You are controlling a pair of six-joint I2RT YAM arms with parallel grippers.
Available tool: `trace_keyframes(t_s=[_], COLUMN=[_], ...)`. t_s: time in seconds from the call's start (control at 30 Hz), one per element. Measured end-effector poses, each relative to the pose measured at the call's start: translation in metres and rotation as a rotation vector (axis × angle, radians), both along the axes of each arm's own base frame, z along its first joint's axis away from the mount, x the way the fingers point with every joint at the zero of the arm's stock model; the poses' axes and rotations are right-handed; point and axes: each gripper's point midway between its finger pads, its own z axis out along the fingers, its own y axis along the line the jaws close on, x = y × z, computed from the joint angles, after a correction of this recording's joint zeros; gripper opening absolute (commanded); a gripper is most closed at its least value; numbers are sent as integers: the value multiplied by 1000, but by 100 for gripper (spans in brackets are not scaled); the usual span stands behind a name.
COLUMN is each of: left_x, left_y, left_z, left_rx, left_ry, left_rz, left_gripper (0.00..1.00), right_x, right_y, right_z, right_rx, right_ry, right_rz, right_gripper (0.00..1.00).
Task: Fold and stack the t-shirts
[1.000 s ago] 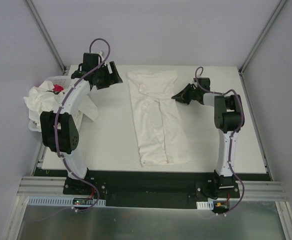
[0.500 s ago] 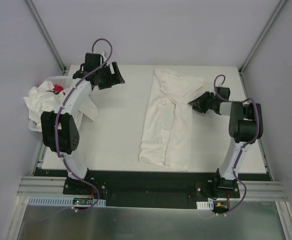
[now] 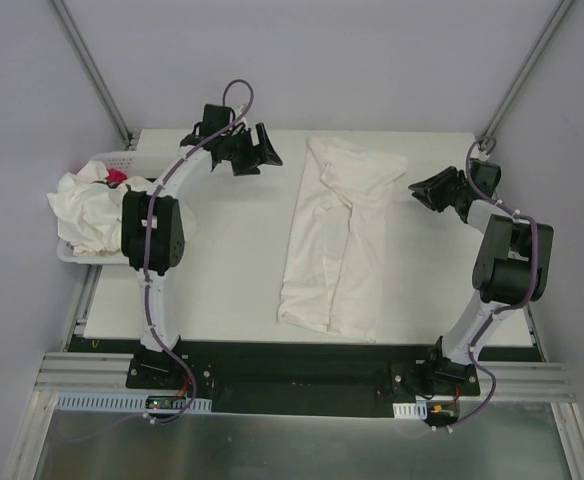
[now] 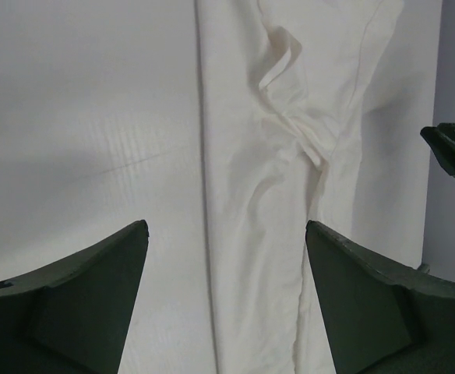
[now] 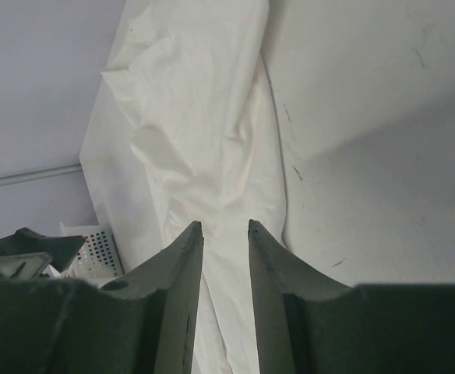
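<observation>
One off-white t-shirt (image 3: 337, 240) lies folded lengthwise in a long strip on the table, its top end at the back and skewed to the right. It also shows in the left wrist view (image 4: 290, 156) and the right wrist view (image 5: 204, 101). My left gripper (image 3: 269, 158) hangs wide open and empty just left of the shirt's top end (image 4: 223, 226). My right gripper (image 3: 417, 190) is to the right of the shirt's top, apart from it, its jaws slightly parted and empty (image 5: 224, 226). More off-white shirts (image 3: 87, 205) lie heaped in the basket.
A white perforated basket (image 3: 122, 158) stands at the table's left edge, with a small red packet (image 3: 115, 177) on the heap. White tabletop (image 3: 222, 260) lies on both sides of the shirt. Grey walls enclose the table.
The shirt's top end was dragged right, so the strip now lies slanted. My right gripper has let go and drawn back to the right. My left gripper has moved right toward the shirt.
</observation>
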Motion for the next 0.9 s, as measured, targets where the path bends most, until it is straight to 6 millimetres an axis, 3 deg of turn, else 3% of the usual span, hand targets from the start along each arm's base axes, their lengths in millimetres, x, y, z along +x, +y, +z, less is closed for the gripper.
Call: trace_keyframes(t_s=[0.2, 0.3, 0.47, 0.73, 0.9], left_x=[18, 15, 13, 31, 40], left_y=[-63, -92, -124, -144, -148], left_z=[-32, -47, -59, -63, -71], left_rx=[-122, -169, -243, -355, -396], left_ry=[57, 91, 108, 65, 54], left_rz=[-130, -183, -219, -209, -191], left_gripper=[82, 82, 81, 80, 79], right_x=[14, 13, 10, -6, -11], right_y=[7, 11, 13, 17, 19], right_z=[23, 23, 20, -1, 0], right_rx=[-4, 0, 4, 22, 29], right_ry=[-56, -50, -41, 17, 19], right_rz=[19, 29, 33, 42, 49], right_gripper=[32, 31, 31, 30, 29])
